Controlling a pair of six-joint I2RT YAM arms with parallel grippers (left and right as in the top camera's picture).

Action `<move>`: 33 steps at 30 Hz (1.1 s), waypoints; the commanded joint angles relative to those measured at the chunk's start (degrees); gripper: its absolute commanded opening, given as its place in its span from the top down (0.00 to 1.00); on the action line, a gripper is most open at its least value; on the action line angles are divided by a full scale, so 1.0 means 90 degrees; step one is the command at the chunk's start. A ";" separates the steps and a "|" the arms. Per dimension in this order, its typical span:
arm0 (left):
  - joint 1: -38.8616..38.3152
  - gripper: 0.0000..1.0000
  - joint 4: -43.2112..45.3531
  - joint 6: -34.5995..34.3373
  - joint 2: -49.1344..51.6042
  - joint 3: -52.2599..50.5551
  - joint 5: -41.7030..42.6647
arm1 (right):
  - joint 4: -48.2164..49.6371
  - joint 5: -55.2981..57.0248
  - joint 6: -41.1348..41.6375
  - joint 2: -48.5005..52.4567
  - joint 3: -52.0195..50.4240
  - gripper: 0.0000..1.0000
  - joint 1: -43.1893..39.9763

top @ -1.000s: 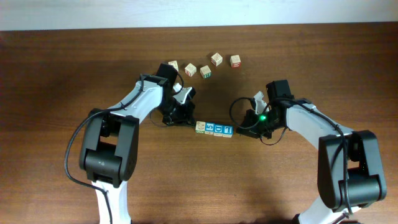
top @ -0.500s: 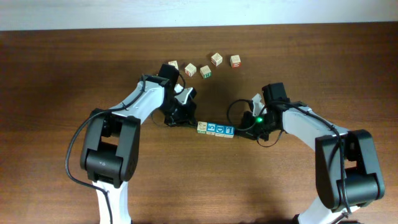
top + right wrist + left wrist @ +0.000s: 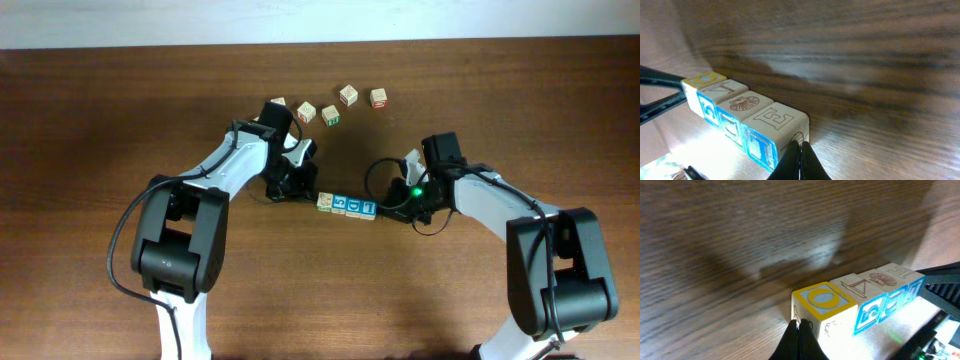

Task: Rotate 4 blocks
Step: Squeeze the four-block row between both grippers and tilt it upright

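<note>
Overhead, the four blocks lie in a tight row, side against side, near the middle of the surface, between the two arms. The left pincer is closed with nothing in it, its tips set at the row's left end. The right pincer is likewise closed and empty at the other end. I'd say both are closed on purpose, as blunt pushers: pressed from both ends, the row keeps together and could be swung round as one piece. The left wrist view puts the tips at the lower corner of the end block, whose top is pale grey with a yellow border and ring, perhaps an O. The next top has a triangle-like outline, then comes a shell drawing, then the E block beside the right pincer, its letter plain. The side faces are bright blue with pale characters, too skewed to read for certain. The spare cubes sit well apart at the back, their marks too small to read.
</note>
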 commanded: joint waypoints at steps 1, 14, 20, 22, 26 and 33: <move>-0.0170 1.00 0.0036 -0.0080 0.0053 -0.0053 0.0255 | 0.0172 -0.0974 -0.0007 0.0056 0.0029 0.96 0.0092; -0.0199 1.00 -0.0019 -0.0080 0.0053 -0.0053 0.0255 | -0.0078 -0.1044 0.0231 -0.0386 0.0559 0.95 0.0559; -0.0199 1.00 -0.0034 -0.0080 0.0053 -0.0053 0.0255 | -0.0141 -0.0950 0.0447 -0.0386 0.0993 0.96 0.0954; -0.0199 1.00 -0.0032 -0.0078 0.0053 -0.0053 0.0253 | -0.0138 -0.0945 0.0493 -0.0386 0.1032 0.96 0.1030; -0.0206 1.00 -0.0039 -0.0078 0.0053 -0.0053 0.0255 | -0.0114 -0.0826 0.0610 -0.0386 0.1042 0.96 0.1139; -0.0228 1.00 -0.0107 -0.0078 0.0053 -0.0053 0.0255 | -0.0012 -0.0770 0.0731 -0.0384 0.1042 0.96 0.1139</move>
